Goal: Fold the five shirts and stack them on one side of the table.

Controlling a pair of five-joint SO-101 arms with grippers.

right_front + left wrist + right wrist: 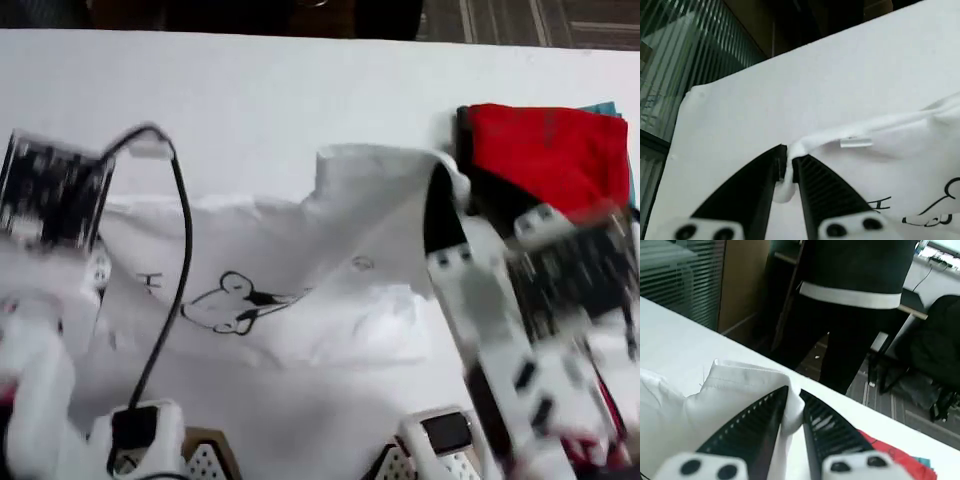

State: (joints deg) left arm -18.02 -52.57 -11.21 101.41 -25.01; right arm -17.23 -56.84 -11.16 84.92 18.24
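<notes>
Mid-fold on the white shirt [330, 340], spread across the middle of the table [250, 90], with the folded red shirt [545, 150] beside it on my right. I should lift both ends evenly with the edge taut, then lay it over flat. My left gripper [788, 156] is pinched narrow on a shirt corner. My right gripper [794, 395] is clamped likewise, probably on a sleeve hem.

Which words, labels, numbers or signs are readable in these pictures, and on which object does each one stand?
No text can be read with certainty.
On the white shirt, a black stroke beside the drawing: letter-like, too blurred to read.
The neck label of that shirt: print too small to read.
A small round mark on that shirt: blurred, unreadable.
The red shirt: no print visible.
</notes>
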